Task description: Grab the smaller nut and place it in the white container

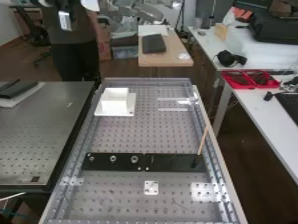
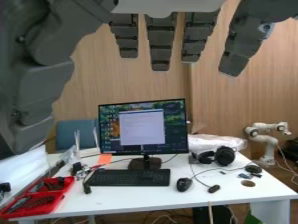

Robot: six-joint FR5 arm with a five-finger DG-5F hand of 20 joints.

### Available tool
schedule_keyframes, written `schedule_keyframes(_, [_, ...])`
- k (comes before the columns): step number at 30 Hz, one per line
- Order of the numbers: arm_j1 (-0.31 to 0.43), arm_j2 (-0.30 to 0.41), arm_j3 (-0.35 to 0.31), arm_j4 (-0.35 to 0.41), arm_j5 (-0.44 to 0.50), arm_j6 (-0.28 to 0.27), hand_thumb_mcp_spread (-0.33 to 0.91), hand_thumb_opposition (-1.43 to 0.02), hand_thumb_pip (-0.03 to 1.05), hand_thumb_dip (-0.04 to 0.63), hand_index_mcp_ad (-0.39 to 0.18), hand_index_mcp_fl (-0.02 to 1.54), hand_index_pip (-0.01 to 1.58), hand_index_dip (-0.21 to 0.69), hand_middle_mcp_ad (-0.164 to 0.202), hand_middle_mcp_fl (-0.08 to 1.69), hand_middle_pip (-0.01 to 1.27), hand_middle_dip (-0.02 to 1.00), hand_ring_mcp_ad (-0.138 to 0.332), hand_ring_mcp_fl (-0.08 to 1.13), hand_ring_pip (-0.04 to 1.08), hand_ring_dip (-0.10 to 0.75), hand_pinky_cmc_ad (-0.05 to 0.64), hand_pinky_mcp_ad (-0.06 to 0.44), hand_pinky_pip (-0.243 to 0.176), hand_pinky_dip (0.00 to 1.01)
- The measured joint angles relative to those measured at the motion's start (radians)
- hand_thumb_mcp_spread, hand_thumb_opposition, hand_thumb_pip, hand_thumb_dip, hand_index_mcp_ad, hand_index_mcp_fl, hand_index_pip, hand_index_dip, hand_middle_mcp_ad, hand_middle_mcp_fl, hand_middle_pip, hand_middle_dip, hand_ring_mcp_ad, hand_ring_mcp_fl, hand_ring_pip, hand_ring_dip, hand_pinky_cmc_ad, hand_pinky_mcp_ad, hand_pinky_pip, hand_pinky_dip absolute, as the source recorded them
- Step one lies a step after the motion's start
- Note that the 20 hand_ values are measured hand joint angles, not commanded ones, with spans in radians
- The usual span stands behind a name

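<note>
The hand (image 1: 118,9) is high beyond the far end of the worktop (image 1: 123,136), its fingers (image 2: 159,45) straight and spread, stretched to the right. The smaller nut (image 1: 91,158) stands on the left part of the black bar (image 1: 174,162); being round, it shows no clear long axis, but the bar runs left to right.

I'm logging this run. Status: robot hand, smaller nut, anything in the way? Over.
Robot hand open, empty. Smaller nut on black bar, outside white container. Possible obstacle: larger nut beside it.

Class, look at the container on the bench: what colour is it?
The container is white; the high view shows it best.
</note>
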Motion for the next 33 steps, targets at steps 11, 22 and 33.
schedule_keyframes(11, [-0.011,0.012,-0.082,0.056,0.014,-0.028,0.24,-0.72,0.52,0.063,-0.052,0.02,0.07,0.304,0.084,0.08,0.12,0.22,0.126,0.00,0.10,0.093,0.375,0.312,-0.061,0.21])
schedule_keyframes(22, [-0.041,0.001,-0.164,0.079,0.003,-0.039,0.24,-0.74,0.55,0.080,-0.052,0.02,0.08,0.307,0.084,0.08,0.12,0.22,0.126,0.00,0.10,0.093,0.374,0.312,-0.061,0.22])
schedule_keyframes(33, [-0.093,0.014,-0.266,0.140,-0.029,-0.057,0.25,-0.75,0.64,0.110,-0.054,0.04,0.09,0.279,0.082,0.08,0.12,0.22,0.126,0.00,0.10,0.093,0.374,0.314,-0.061,0.22])
